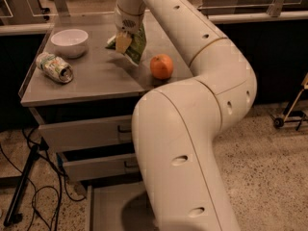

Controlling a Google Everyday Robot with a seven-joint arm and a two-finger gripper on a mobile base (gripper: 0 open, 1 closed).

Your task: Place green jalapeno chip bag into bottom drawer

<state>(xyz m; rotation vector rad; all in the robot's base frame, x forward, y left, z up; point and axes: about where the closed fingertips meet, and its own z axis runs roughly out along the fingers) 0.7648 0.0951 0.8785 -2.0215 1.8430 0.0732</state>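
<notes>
The green jalapeno chip bag hangs tilted just above the grey cart top, near its back middle. My gripper is shut on the bag's upper left edge, with one tan finger showing in front of the bag. The bottom drawer is pulled out at the bottom of the view, its grey floor partly hidden behind my arm.
A white bowl and a crushed drink can sit on the cart's left side. An orange sits right of the bag. The two upper drawers are shut. Cables and a stand leg lie left of the cart.
</notes>
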